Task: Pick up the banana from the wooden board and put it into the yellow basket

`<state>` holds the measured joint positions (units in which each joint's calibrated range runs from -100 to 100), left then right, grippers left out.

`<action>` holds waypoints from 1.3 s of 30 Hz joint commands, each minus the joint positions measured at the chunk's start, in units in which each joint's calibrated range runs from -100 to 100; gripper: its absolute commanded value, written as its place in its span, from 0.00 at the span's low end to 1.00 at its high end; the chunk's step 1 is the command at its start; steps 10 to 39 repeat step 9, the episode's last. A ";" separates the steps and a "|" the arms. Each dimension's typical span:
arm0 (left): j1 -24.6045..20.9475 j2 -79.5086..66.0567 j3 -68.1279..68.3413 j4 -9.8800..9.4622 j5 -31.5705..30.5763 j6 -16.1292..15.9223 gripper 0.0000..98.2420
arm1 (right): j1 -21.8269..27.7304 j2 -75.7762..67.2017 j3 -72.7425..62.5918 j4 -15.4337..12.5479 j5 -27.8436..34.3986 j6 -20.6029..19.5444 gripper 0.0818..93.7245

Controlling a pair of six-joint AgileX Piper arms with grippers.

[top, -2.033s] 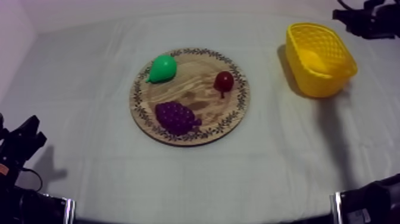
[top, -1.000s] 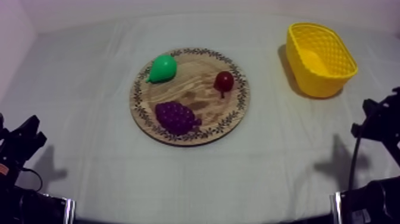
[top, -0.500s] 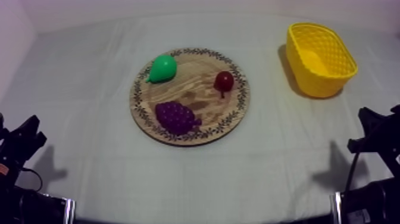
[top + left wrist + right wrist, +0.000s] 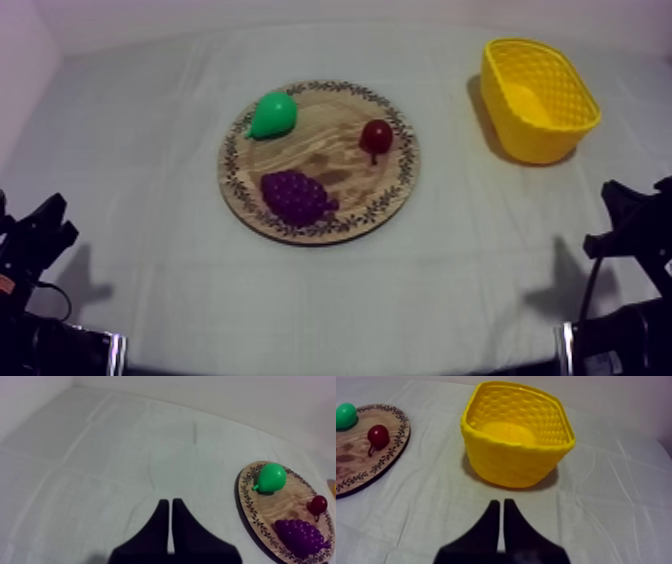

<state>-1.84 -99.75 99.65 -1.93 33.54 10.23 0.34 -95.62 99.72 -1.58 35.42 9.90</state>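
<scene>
Yellow on yellow: smooth toy banana (image 4: 506, 431) lying flat on the floor of the bright yellow basket with honeycomb-patterned walls (image 4: 508, 466), outline hard to separate from the basket's own colour. Basket upright on the grey-white tablecloth (image 4: 150, 160), at the far right of the table, well apart from the round wooden board with the dark leaf-patterned rim (image 4: 330, 160).

Board near the table's middle, carrying three toy fruits: glossy green pear (image 4: 273, 115) at the far left part, reaching the rim pattern; small red fruit with a short dark stem (image 4: 377, 135) on the side nearest the basket; dark purple bunch of grapes (image 4: 295, 195) toward the near edge. All three apart from one another.

Right gripper of two black fingers (image 4: 500, 507) well above bare cloth just before the basket, pointing at its near wall, fingers pressed together into a narrow wedge, gripping nothing. From above, at the table's right edge, nearer than the basket and clear of it.

Left gripper, same black pair (image 4: 169, 507), likewise closed tight with nothing between the fingers, over bare cloth at the table's left, board farther off toward the middle. From above, low at the left edge.
</scene>
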 commanded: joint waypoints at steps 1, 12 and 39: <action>-0.01 0.00 0.01 0.00 0.01 0.01 0.00 | -0.04 -0.05 0.05 -0.01 0.06 0.08 0.01; -0.01 0.00 0.01 0.00 0.01 0.01 0.00 | -0.04 -0.06 0.05 -0.01 0.06 0.23 0.01; -0.01 0.00 0.01 0.00 0.01 0.01 0.00 | -0.04 -0.06 0.05 -0.01 0.06 0.23 0.01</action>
